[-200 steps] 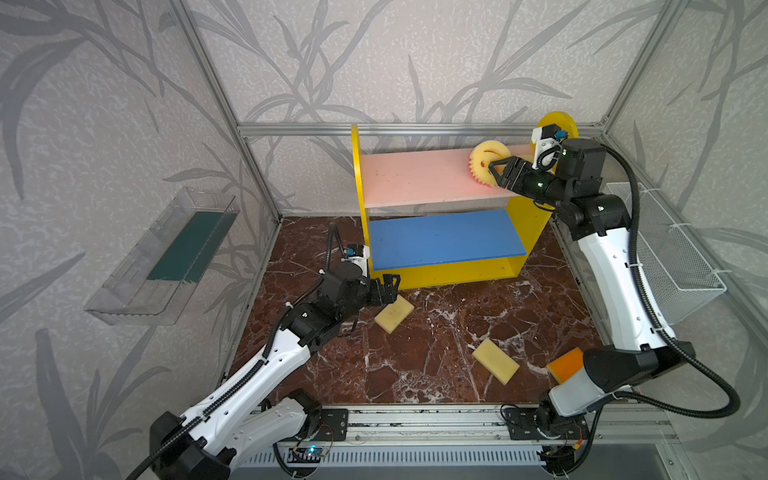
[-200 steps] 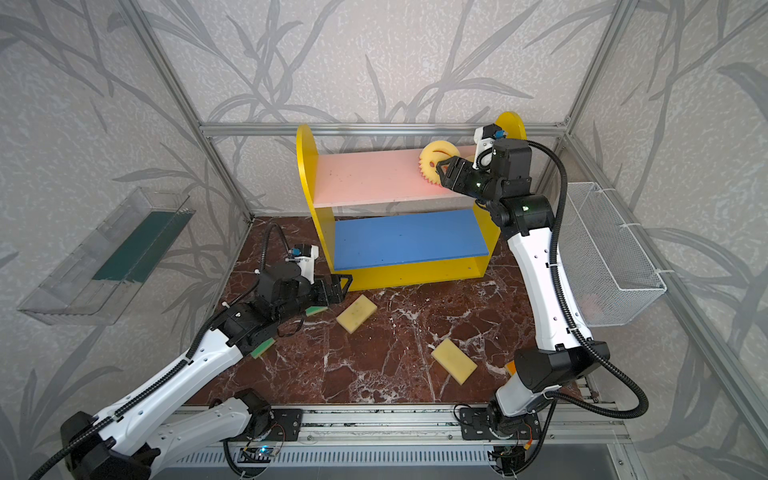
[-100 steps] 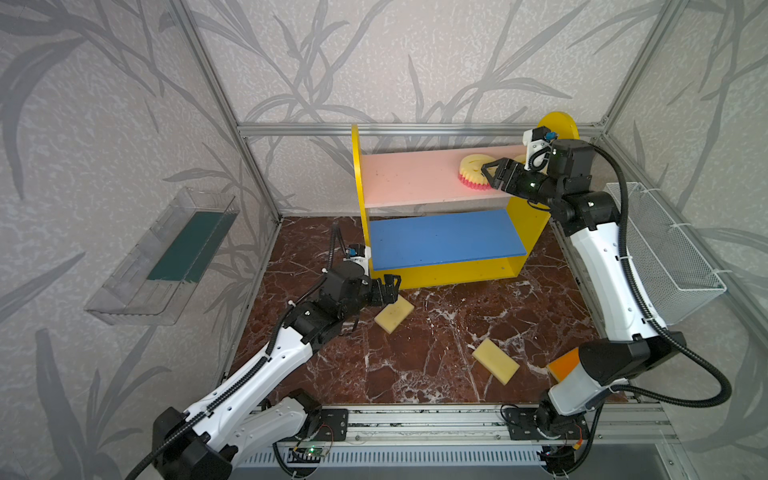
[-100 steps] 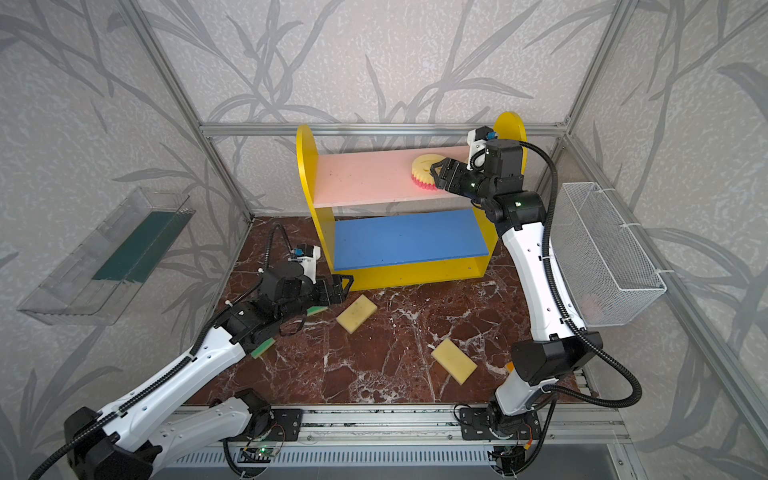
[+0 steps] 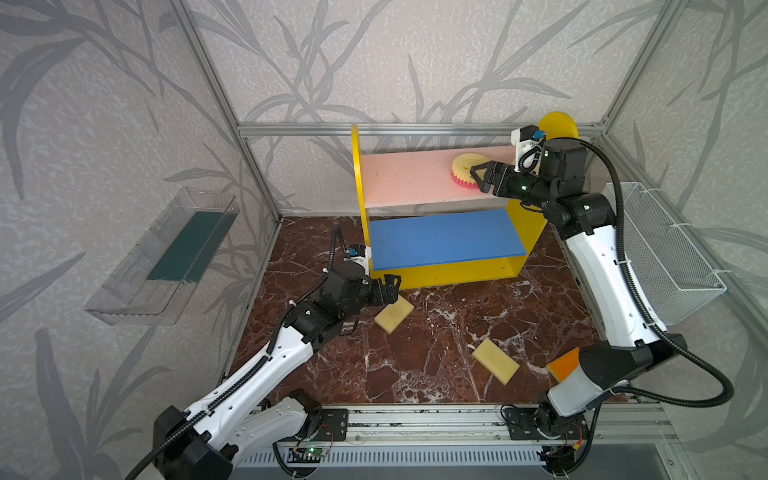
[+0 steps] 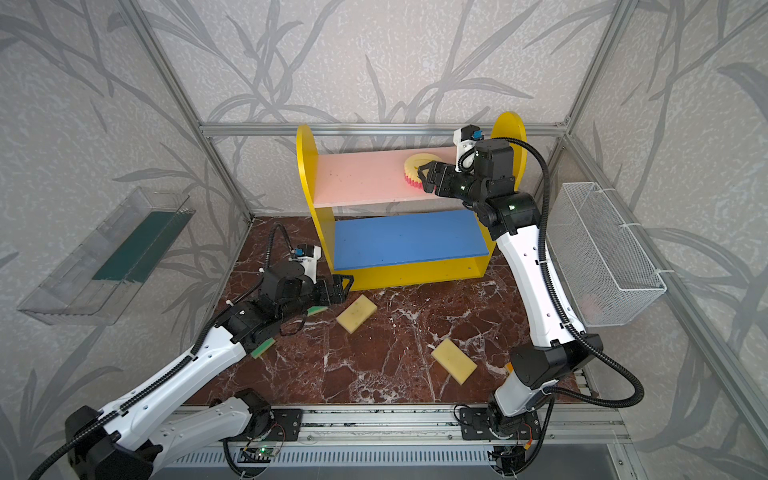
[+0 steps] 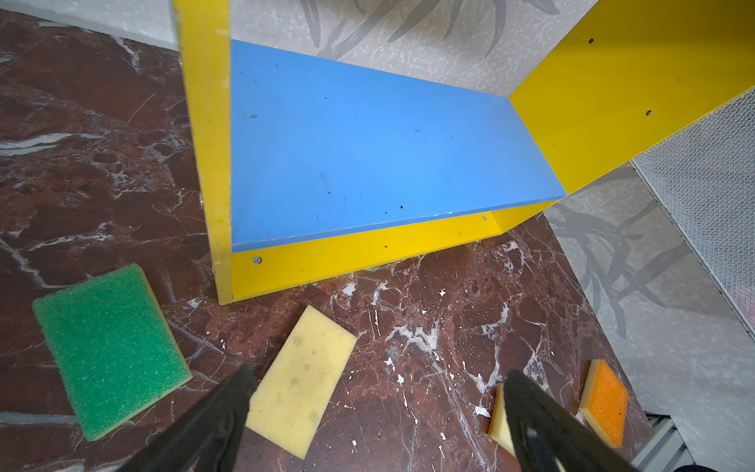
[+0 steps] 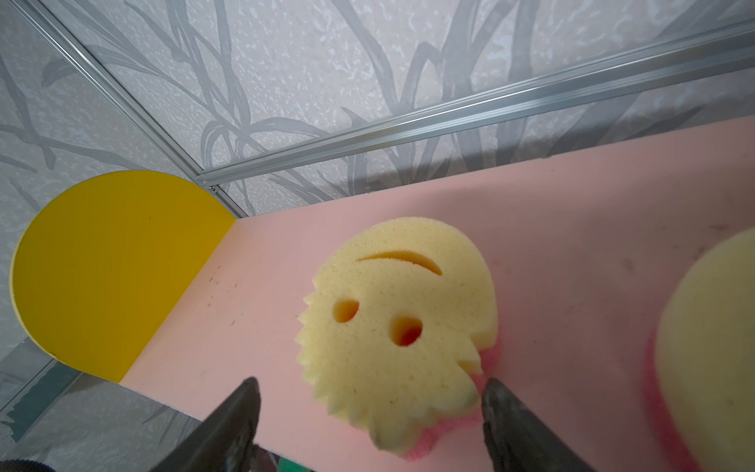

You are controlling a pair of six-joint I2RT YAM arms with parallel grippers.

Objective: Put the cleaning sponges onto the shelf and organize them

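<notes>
The right gripper (image 5: 478, 178) is open up at 1 o'clock. A round smiley sponge (image 8: 400, 310) lies flat between its fingers, on the pink board (image 5: 399, 178) of the shelf (image 5: 436, 272). The left gripper (image 7: 376, 380) is open too and holds nothing, well above the floor (image 5: 436, 332) at 9 o'clock, with a pale yellow sponge (image 5: 394, 314) just beside it at its 4 o'clock.

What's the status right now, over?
Left gripper open by pale yellow sponge. Right gripper open at smiley sponge on pink board. Nothing blocking.
</notes>
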